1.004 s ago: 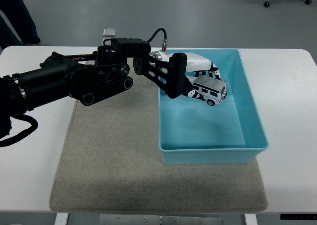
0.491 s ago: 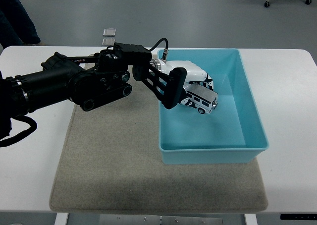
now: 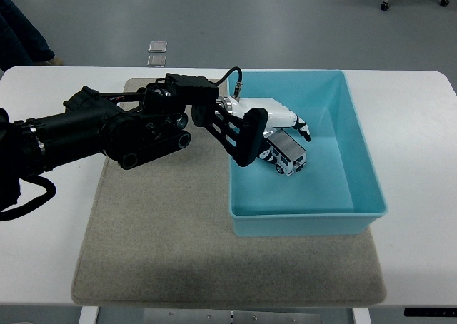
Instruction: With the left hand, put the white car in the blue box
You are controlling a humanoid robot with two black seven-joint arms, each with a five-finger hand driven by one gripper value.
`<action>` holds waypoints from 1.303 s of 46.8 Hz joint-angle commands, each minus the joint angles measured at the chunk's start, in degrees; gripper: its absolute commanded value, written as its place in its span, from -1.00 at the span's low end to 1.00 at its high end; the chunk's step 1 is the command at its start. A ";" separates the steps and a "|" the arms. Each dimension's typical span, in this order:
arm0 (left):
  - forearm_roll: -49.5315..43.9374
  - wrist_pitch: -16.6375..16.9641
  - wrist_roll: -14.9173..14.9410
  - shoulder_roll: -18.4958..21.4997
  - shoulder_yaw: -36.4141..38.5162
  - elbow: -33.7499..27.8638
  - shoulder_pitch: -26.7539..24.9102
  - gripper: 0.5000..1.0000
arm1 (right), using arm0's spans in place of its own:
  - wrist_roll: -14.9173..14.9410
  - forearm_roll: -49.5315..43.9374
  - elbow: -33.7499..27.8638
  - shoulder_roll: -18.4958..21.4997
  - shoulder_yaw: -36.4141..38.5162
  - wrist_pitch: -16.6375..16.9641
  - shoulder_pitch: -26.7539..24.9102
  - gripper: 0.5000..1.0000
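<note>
One white car, one blue box, one grey mat and one white table are seen, together with one black robot arm reaching in from the left. Two small pale objects are seen on the floor beyond the table's far edge, and part of a person's dark clothing is seen at the far left.

The white car is a boxy model with a grey roof, dark windows and black wheels. It is found inside the blue box, in its far-left part, low against the box floor and tilted. The left hand is placed over the box's left wall, its white fingers loosened above the car; whether the car is touched by them cannot be told. The box is set on the mat's right part.
</note>
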 commanded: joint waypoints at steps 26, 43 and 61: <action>-0.90 1.56 0.00 0.18 -1.07 1.23 -1.70 0.43 | 0.00 -0.02 0.00 0.00 0.00 0.00 0.00 0.74; -1.34 2.18 0.00 0.71 -7.83 7.38 -3.02 0.71 | 0.00 0.07 0.00 0.00 0.00 0.00 0.00 0.74; -8.36 2.53 0.00 1.94 -9.24 11.34 -4.34 0.86 | 0.00 0.07 0.00 0.00 0.00 0.00 0.00 0.74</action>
